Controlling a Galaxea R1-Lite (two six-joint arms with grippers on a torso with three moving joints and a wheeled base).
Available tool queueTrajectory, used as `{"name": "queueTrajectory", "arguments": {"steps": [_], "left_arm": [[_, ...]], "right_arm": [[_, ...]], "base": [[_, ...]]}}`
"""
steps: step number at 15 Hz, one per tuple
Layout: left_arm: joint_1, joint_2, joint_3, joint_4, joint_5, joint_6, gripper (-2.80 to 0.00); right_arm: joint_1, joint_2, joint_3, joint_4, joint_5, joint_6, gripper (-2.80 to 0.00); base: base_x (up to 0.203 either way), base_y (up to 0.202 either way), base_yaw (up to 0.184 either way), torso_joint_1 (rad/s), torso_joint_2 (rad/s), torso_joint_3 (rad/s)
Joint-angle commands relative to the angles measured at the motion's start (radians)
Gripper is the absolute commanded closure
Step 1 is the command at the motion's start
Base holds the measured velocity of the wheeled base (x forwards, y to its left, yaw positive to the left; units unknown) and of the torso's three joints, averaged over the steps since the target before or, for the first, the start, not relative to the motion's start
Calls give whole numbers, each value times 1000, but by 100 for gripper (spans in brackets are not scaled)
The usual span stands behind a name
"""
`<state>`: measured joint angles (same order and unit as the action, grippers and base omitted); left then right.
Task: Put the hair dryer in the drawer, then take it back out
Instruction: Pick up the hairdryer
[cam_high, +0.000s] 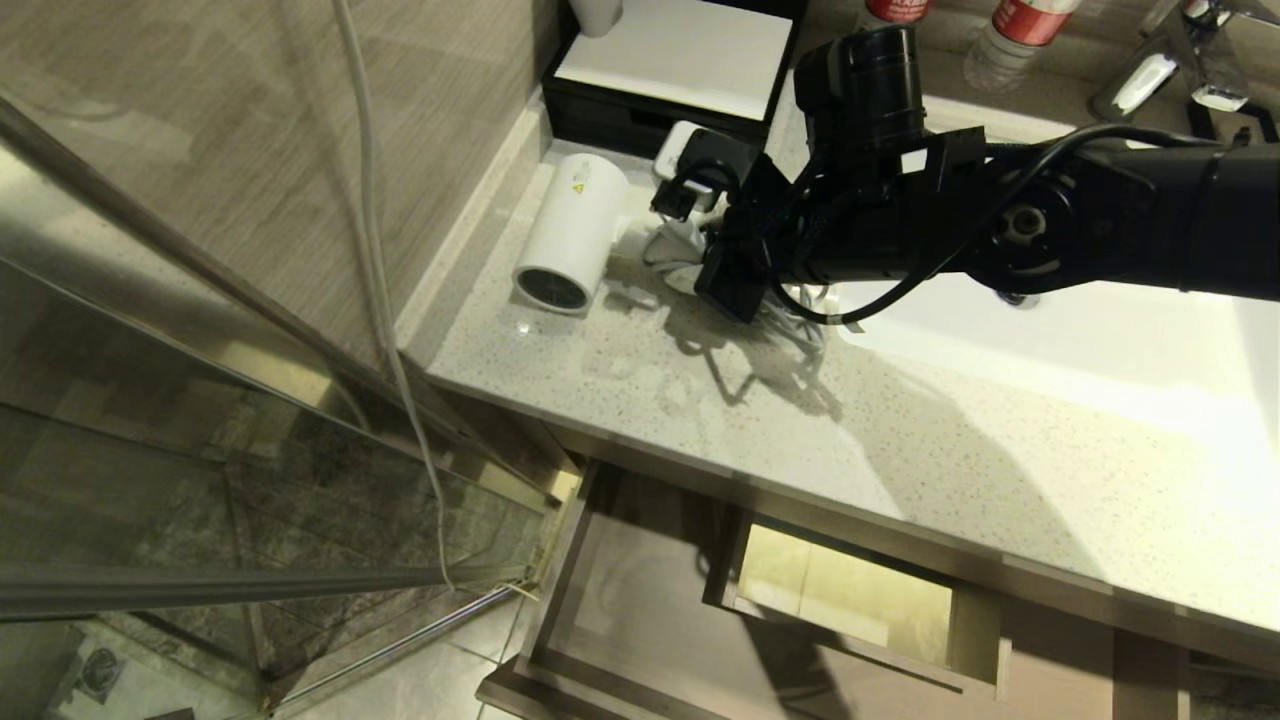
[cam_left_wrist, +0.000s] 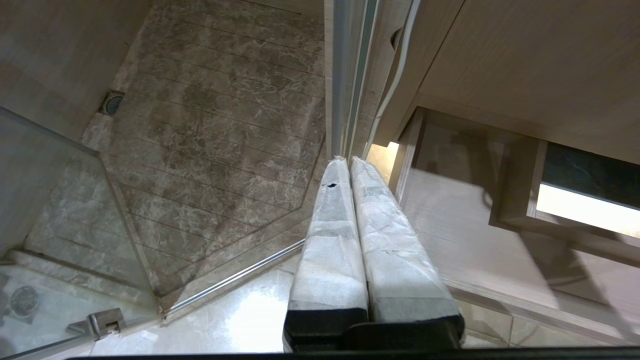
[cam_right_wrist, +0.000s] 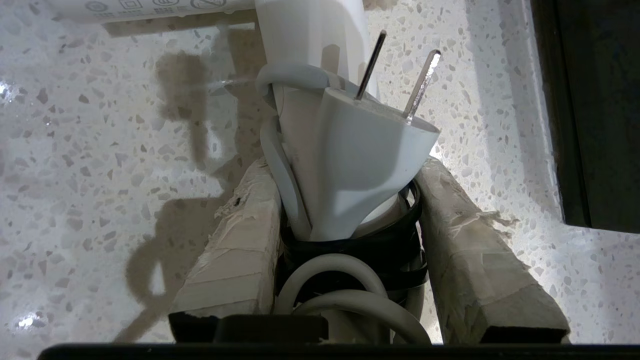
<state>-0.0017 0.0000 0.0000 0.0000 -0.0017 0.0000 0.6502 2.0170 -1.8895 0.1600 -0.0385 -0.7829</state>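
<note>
A: Dryer (cam_high: 572, 240) location?

B: On the counter (cam_high: 700, 400), lying on its side, grille toward 7 o'clock. Drawer (cam_high: 640, 620) open below, nothing of the task in it.

A: Right gripper (cam_right_wrist: 345, 200)?

B: At the handle end, 3 o'clock of the barrel. Its 2 fingers (cam_right_wrist: 235, 250) straddle the handle, coiled cord and plug (cam_right_wrist: 360, 150), pads touching or nearly so; can't tell if clamped.

A: Handling?

B: Likely light, hard smooth plastic, slippery. Cord bundle is soft, may shift. Barrel will hang off-centre; grip handle near barrel.

A: Left gripper (cam_left_wrist: 350, 165)?

B: Closed, parked low beside the drawer.
</note>
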Motion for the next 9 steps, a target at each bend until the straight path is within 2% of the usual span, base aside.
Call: {"name": "queueTrajectory", "arguments": {"steps": [1, 9], "left_arm": [[0, 0, 2, 0, 0, 0, 0], [0, 0, 2, 0, 0, 0, 0]], "right_arm": [[-2, -22, 7, 4, 0, -4, 0], [-57, -99, 19, 68, 2, -1, 0]], "base": [[0, 0, 0, 0, 0, 0], [0, 0, 0, 0, 0, 0]]}}
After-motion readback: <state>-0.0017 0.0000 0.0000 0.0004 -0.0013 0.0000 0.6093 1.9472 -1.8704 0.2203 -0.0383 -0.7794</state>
